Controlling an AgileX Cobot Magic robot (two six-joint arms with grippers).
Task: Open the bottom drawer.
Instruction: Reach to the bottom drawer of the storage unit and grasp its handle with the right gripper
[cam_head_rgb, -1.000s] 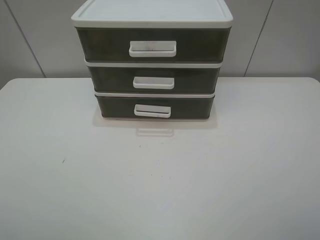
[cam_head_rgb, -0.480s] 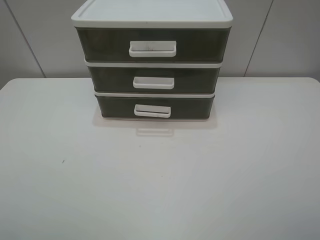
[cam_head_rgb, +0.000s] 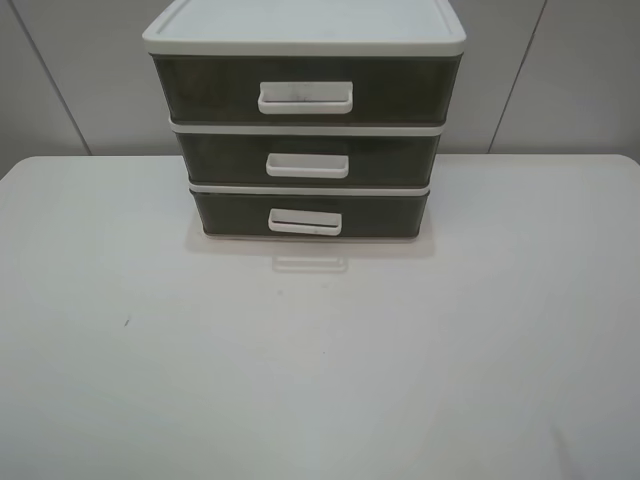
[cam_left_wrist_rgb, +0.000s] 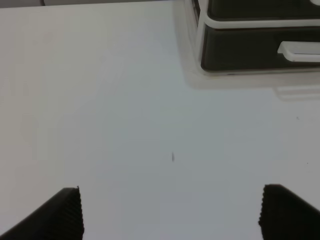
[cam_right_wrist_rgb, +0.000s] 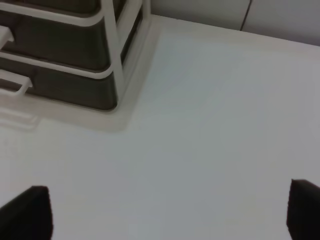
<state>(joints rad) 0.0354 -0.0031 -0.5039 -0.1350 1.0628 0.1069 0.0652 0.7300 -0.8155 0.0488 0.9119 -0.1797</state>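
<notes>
left hand: fingers wide apart, holding nothing, over bare surface, in front of the drawer unit toward its left corner, well apart from it. drawer unit sits at the back middle of the surface. bottom drawer = lowest tier of the unit, pushed in flush with the frame, white loop handle centred on its front. right hand: fingers spread too, holding nothing, in front of the unit off its right corner, well apart from it.
</notes>
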